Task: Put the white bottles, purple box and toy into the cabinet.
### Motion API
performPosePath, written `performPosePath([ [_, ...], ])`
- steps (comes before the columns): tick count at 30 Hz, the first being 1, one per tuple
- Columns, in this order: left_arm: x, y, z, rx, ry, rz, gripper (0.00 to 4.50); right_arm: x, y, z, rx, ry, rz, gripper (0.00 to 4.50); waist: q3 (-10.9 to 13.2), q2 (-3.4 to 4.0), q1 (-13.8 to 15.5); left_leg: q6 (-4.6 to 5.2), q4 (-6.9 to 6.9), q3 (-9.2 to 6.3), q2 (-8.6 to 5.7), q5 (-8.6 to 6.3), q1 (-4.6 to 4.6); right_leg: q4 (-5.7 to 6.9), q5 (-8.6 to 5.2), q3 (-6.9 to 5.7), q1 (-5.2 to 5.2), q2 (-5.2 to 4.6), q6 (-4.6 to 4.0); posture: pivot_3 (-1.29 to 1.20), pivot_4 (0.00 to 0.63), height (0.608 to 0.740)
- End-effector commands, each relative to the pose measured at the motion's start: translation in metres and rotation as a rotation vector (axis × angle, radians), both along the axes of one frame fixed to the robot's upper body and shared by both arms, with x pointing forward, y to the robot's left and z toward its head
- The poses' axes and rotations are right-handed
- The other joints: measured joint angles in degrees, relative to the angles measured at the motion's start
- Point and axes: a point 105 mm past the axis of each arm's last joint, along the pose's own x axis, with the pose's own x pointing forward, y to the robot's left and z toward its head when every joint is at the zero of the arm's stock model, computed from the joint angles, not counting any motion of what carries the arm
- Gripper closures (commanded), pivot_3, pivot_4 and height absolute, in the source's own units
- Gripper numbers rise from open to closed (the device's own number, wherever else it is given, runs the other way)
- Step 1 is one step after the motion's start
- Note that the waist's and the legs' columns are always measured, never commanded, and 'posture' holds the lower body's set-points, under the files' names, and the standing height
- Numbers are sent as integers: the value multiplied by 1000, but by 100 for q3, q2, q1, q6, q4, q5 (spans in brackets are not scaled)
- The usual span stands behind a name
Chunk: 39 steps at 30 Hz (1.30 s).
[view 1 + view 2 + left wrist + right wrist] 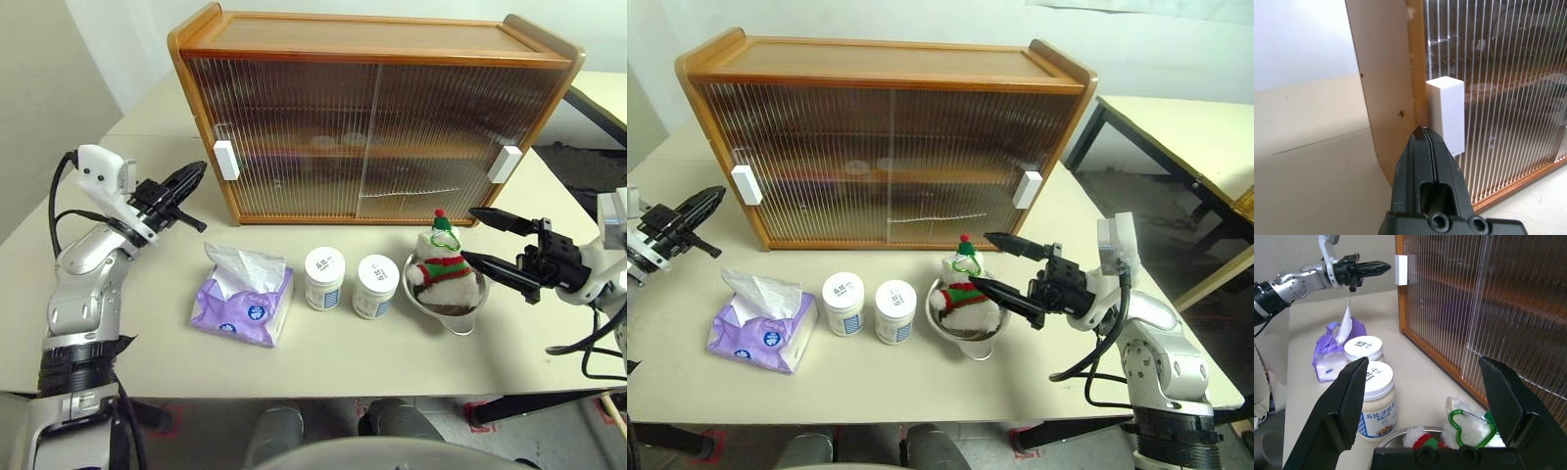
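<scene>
The cabinet [372,39] stands at the back of the table with both ribbed sliding doors closed. My left gripper [199,168] is shut and empty, and its tip sits just beside the left door's white handle [1445,112], at the cabinet's left end. In front of the cabinet stand two white bottles [324,278] [374,286], side by side. The purple box [245,304] lies to their left. The toy [443,262] sits in a metal bowl to their right. My right gripper [470,235] is open and level, with its fingertips close to the toy's right side and nothing held.
The shiny metal bowl [456,315] holds the toy. The right door's white handle [506,164] is near the cabinet's right end. The table's front edge [323,392] runs just before the objects. A second table [1185,127] stands off to the right.
</scene>
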Motion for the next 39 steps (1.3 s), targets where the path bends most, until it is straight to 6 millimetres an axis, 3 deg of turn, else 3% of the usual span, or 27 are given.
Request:
performPosePath([
  [1, 5, -7, -3, 12, 8, -13, 4457, -4, 0, 0, -14, -6, 5, 0, -1, -1, -8, 0, 0, 0, 0, 0, -1, 0, 0, 0, -1, 0, 0, -117, 10, 740],
  [11, 13, -15, -2, 15, 6, -29, 4457, -9, 0, -3, -10, 2, -7, 0, -1, -2, -49, 1, 1, 0, -2, 0, -3, -1, -1, 0, 0, 0, 5, -137, 17, 740],
  [24, 22, -62, -4, 28, 15, -177, 4457, -5, 3, -1, 18, -15, -32, 0, -3, -4, -105, 4, 5, 1, -4, -1, -8, -5, -3, 1, 1, 0, 45, -149, 9, 740],
  [39, 31, -139, -10, 34, 25, -401, 4457, -5, 7, 5, 55, -29, -70, 0, -5, -2, -173, 19, 46, 0, -8, -8, -28, -10, 0, 1, 2, -1, 92, -192, 0, 740],
])
